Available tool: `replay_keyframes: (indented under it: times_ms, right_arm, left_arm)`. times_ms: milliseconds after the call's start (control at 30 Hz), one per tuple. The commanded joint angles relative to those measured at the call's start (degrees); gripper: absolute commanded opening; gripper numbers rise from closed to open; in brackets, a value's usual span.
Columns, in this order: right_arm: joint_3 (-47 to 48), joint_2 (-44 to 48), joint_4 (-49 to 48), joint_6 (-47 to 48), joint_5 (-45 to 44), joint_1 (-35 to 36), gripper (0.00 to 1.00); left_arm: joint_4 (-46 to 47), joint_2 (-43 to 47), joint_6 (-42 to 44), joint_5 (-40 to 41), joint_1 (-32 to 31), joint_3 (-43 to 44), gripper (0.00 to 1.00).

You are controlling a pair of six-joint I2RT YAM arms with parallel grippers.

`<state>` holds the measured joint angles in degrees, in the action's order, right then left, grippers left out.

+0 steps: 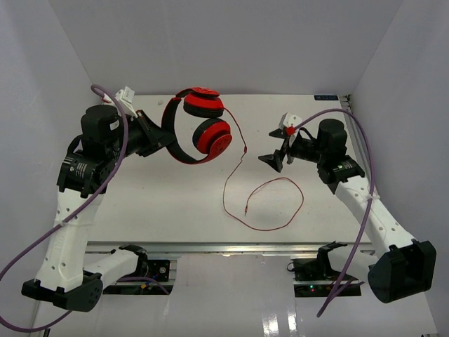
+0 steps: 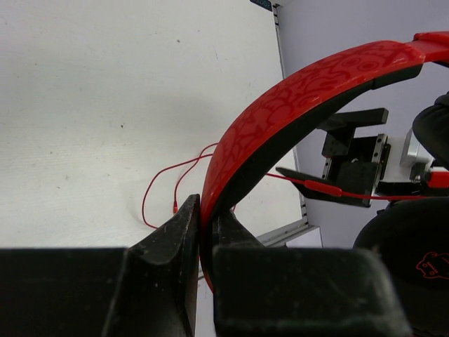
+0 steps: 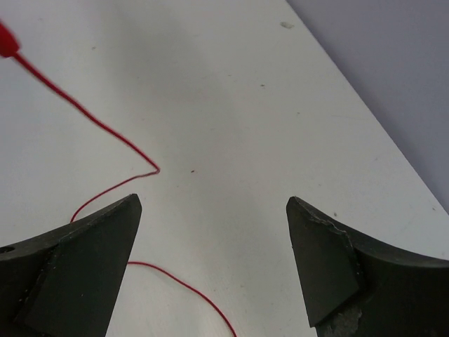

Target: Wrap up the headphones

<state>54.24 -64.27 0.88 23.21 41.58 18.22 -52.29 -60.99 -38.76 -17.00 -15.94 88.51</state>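
At the left of the top view, the left tool (image 1: 164, 140) is clamped tight on the black-and-red headband (image 1: 179, 153) of the headphones (image 1: 212, 137). It holds them up in the upper middle of the frame, the two red ear cups one above the other. Their thin red cable (image 1: 277, 179) trails down to the white tabletop (image 1: 161, 203) and loops at centre right, the plug (image 1: 247, 209) lying by the loop's left side. At the right, just above the loop, the right tool (image 1: 278, 147) stands wide, gripping nothing.

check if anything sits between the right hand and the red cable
Nothing visible does. The right hand is open above the table, and the red cable runs loose in front of it with only bare surface around.
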Motion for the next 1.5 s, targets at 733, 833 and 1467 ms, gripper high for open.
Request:
replay_keyframes:
  times_ms: [733,833,1467]
  right_arm:
    - [-9.7,-7.1,-29.2,-19.8,7.3,10.1,0.93]
    - [-9.5,-8.0,-33.6,-24.0,11.0,10.0,0.87]
    - [-10.2,-15.2,-51.3,-37.8,12.5,10.9,0.44]
  left_arm:
    - [11.3,1.4,-12.2,0.1,-0.1,0.1,0.00]
    - [14.3,1.2,-15.2,-1.0,-0.1,-0.4,0.00]
    - [17.0,0.6,-23.4,4.2,-0.1,3.3,0.00]
